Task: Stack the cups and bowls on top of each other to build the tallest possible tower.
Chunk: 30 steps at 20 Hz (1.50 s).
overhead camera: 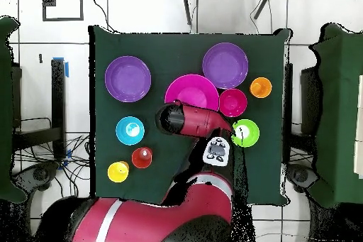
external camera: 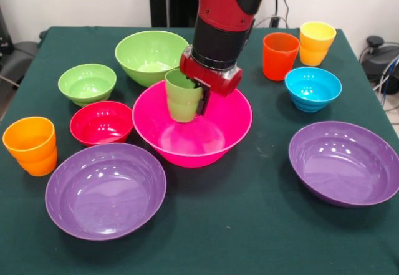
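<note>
My gripper [external camera: 198, 98] is shut on the rim of the green cup [external camera: 181, 97], which hangs mouth up over the far half of the large hot-pink bowl [external camera: 230, 125]. I cannot tell whether the cup's base touches the bowl. Nothing else lies in the pink bowl [overhead camera: 197, 90]. In the overhead view the arm [overhead camera: 186, 120] hides the gripper and the green cup.
Around the pink bowl stand two light-green bowls [external camera: 146, 53] [external camera: 87, 83], a red bowl [external camera: 101, 122], an orange cup [external camera: 31, 145] and two purple bowls [external camera: 106, 189] [external camera: 345, 163]. A blue bowl [external camera: 313, 88], a red-orange cup [external camera: 280, 55] and a yellow-orange cup [external camera: 317, 43] stand together.
</note>
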### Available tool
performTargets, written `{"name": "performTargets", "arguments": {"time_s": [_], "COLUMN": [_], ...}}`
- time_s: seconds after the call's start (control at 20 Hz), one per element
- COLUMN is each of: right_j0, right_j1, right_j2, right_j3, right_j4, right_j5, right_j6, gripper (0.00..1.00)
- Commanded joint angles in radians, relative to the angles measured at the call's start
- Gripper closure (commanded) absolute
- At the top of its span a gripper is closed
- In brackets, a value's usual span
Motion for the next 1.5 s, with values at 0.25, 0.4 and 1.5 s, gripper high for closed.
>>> {"name": "performTargets", "arguments": {"time_s": [0.25,0.4,1.5], "right_j0": [-0.016,-0.028,0.077], "right_j1": [0.040,0.036,-0.073], "right_j2": [0.134,0.146,0.047], "right_j3": [-0.048,-0.063,-0.039], "right_j4": [-0.065,-0.063,-0.050], "right_j5": [0.043,0.068,0.245], "right_j6": [-0.039,-0.056,0.008], "gripper": [0.00,0.00,0.00]}}
